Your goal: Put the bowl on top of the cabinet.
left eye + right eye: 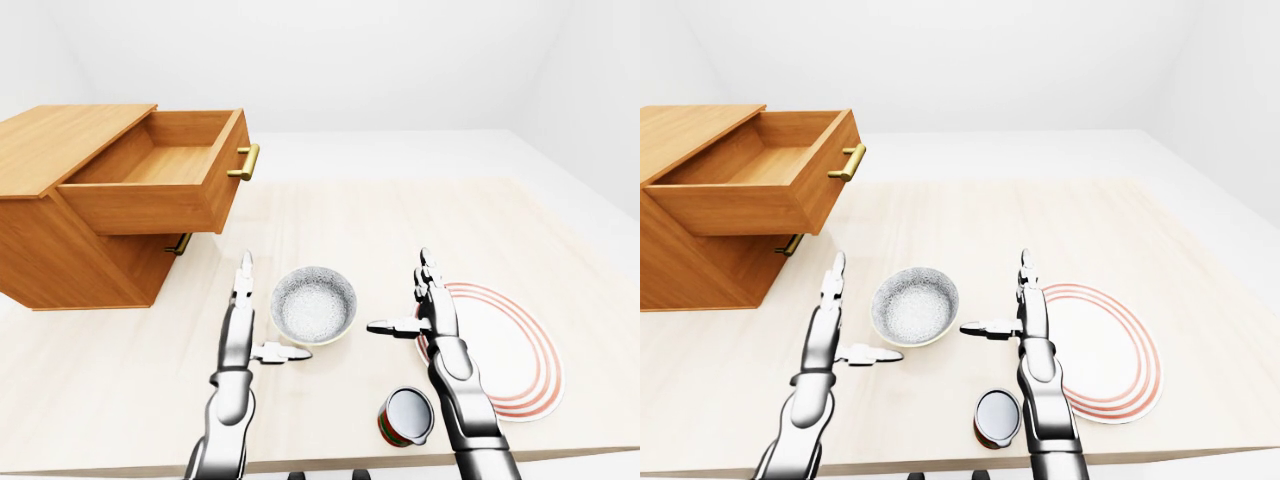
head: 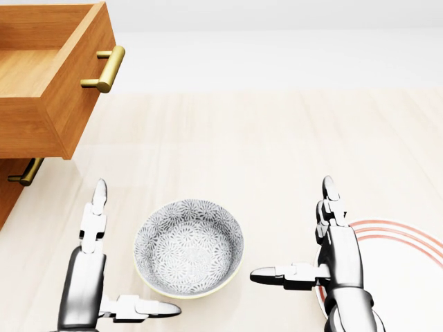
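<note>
**Bowl.** The patterned grey bowl (image 2: 188, 247) stands upright and empty on the pale wooden bench (image 2: 263, 159), in the lower middle of the head view. It sits between the two hands. It is not on the cabinet.

**Left hand.** The left hand (image 2: 86, 277) is spread wide and holds nothing. Its fingers (image 2: 97, 204) point straight up the view, just left of the bowl and apart from its wall. The thumb reaches rightward below the bowl's lower-left rim. Whether the thumb tip touches the rim cannot be told.

**Right hand.** The right hand (image 2: 339, 259) is likewise spread wide and holds nothing. Its fingers point up the view and its thumb points left toward the bowl. A clear gap of bench shows between the thumb tip and the rim. In the left-eye view this hand overlaps the left edge of a white plate (image 1: 510, 350) with red rings.

**Cabinet.** The wooden cabinet (image 1: 70, 250) stands at the left of the bench, well apart from the bowl. Its upper drawer (image 1: 160, 185) is pulled out and shows an empty interior, with a brass handle (image 2: 104, 69) on its face. A second brass handle (image 2: 26, 171) shows on the closed drawer below. The cabinet top (image 1: 60, 140) is flat and bare.

**Other item.** A small red can (image 1: 407, 416) stands near the bench's bottom edge, just left of the right forearm.
</note>
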Controlling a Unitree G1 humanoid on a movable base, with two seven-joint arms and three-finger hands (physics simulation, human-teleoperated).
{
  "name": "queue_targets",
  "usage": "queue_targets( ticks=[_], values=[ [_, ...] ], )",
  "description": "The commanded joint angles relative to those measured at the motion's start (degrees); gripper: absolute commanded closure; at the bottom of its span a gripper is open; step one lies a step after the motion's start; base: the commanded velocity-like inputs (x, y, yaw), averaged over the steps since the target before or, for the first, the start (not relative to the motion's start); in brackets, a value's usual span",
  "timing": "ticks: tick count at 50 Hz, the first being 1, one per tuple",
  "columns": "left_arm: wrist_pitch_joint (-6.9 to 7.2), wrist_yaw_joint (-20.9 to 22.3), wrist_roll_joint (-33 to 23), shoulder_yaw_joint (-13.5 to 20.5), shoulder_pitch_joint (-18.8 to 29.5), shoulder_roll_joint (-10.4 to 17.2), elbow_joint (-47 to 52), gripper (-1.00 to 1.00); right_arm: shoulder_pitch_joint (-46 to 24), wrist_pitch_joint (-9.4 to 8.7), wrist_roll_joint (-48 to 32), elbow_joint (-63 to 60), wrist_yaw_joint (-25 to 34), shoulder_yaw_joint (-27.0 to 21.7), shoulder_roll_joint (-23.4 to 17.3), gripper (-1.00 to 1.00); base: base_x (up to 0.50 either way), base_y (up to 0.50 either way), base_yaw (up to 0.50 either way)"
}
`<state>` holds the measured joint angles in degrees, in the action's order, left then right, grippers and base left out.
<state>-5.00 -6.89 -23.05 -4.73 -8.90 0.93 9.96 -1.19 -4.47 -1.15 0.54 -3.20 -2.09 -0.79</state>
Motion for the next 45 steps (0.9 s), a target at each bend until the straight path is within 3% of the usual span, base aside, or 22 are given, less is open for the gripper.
queue_targets(
  ticks=[1, 9, 11, 22, 35, 45],
  values=[
    [0.00, -8.80, -11.26, -4.36, -3.27, 0.27, -2.74, -1.00, -0.07, 0.10, 0.08, 0.14, -0.11, -0.04, -0.04, -1.00, 0.00, 0.00, 0.00],
    [0.00, -14.31, -18.16, -6.41, -5.16, 1.03, -2.26, -1.00, 0.03, 0.26, 0.04, 0.26, 0.13, -0.10, -0.14, -1.00, 0.00, 0.00, 0.00],
    [0.00, -18.27, -22.55, -6.56, -5.22, 1.49, -2.70, -1.00, -0.07, 0.31, -0.01, 0.48, 0.10, -0.13, -0.14, -1.00, 0.00, 0.00, 0.00],
    [0.00, -22.96, -29.19, -9.07, -5.27, 1.35, 0.20, -1.00, -0.39, 0.42, -0.26, 1.27, 0.17, 0.05, -0.10, -1.00, 0.00, 0.00, 0.00],
    [0.00, -23.11, -32.76, -11.27, -3.19, 1.23, -1.06, -1.00, -0.25, 0.07, -0.43, 0.74, 0.20, 0.35, 0.02, -1.00, 0.00, 0.00, 0.00],
    [0.00, -23.11, -34.58, -11.64, 1.95, -0.27, -7.17, -1.00, 0.12, -0.21, -0.35, -0.15, 0.31, 0.30, 0.03, -1.00, 0.00, 0.00, 0.00]
  ],
)
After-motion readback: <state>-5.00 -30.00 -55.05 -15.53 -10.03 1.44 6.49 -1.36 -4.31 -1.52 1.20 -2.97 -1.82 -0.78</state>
